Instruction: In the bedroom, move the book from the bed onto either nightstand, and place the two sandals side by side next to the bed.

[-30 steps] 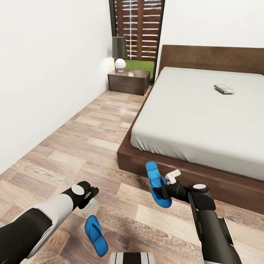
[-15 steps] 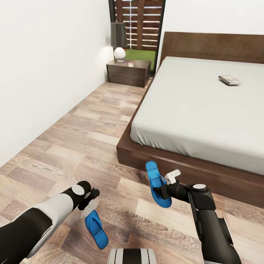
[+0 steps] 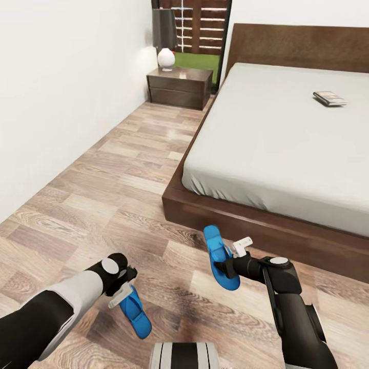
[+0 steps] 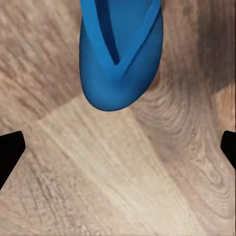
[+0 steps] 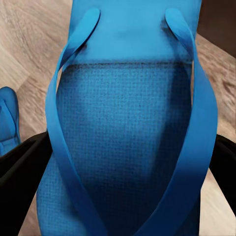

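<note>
Two blue sandals are in play, one for each arm. On the left, the left hand [image 3: 122, 292] hovers with its fingers spread wide over the floor sandal [image 3: 135, 311], which lies flat on the wood-plank floor [image 3: 102, 195]; in the left wrist view the sandal's [image 4: 120, 54] rounded end lies ahead of the dark fingertips [image 4: 10, 152], which stand far apart with nothing between them. To the right, the right hand [image 3: 225, 266] is pinching the second sandal [image 3: 220, 258] off the floor near the bed frame; the right wrist view shows its straps and sole [image 5: 128, 142] between the dark fingers [image 5: 24, 162].

What could go wrong, as I judge it: the floor sandal is thin and flat, so a descent that is a little off could push it along the planks instead of catching it. The held sandal is floppy and gripped across its width, so it may twist and land crooked, spoiling the side-by-side pairing.

Further left and back, a nightstand [image 3: 179, 88] stands by the wall, carrying a lamp [image 3: 165, 38]. The bed [image 3: 277, 138] spreads to the right, and the book [image 3: 329, 98] lies on the mattress, well apart from both hands. The lamp takes up part of the nightstand top, which leaves less room for the book.
</note>
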Controlling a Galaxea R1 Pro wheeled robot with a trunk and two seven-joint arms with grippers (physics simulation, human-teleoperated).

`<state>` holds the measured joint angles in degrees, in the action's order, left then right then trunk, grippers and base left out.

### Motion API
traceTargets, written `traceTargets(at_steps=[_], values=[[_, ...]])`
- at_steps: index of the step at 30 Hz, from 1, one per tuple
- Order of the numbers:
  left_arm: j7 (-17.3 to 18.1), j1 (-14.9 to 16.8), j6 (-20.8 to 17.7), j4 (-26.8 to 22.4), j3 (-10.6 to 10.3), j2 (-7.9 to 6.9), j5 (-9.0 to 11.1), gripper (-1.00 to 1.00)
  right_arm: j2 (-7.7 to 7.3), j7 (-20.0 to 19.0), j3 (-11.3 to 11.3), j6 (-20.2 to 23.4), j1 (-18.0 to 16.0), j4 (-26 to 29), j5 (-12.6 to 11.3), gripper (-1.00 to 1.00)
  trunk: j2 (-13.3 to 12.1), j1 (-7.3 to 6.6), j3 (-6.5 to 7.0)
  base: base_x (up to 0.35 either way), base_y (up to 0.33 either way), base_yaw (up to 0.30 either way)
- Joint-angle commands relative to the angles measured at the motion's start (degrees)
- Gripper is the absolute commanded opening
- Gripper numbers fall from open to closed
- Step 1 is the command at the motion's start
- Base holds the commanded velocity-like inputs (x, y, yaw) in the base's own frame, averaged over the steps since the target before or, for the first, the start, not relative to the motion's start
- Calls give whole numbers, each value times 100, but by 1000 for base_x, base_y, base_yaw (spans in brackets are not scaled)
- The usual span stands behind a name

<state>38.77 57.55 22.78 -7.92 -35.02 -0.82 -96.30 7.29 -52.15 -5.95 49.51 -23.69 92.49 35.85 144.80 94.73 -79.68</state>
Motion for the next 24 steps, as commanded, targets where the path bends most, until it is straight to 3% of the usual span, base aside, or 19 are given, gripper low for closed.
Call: traceTargets(at_steps=[1,11,24], values=[[119,8,89,2,33,-19,-44,100,5,-59,-11,17,-4,6,45,-100,3,1,-27,0,0,0],[307,33,244,22,43,-64,-57,100,2,-66,-11,9,-4,6,45,-100,17,27,-248,0,0,0],[85,299,271,19,36,-122,-73,100,0,-78,-20,6,-13,6,45,-100,34,60,-536,0,0,0]])
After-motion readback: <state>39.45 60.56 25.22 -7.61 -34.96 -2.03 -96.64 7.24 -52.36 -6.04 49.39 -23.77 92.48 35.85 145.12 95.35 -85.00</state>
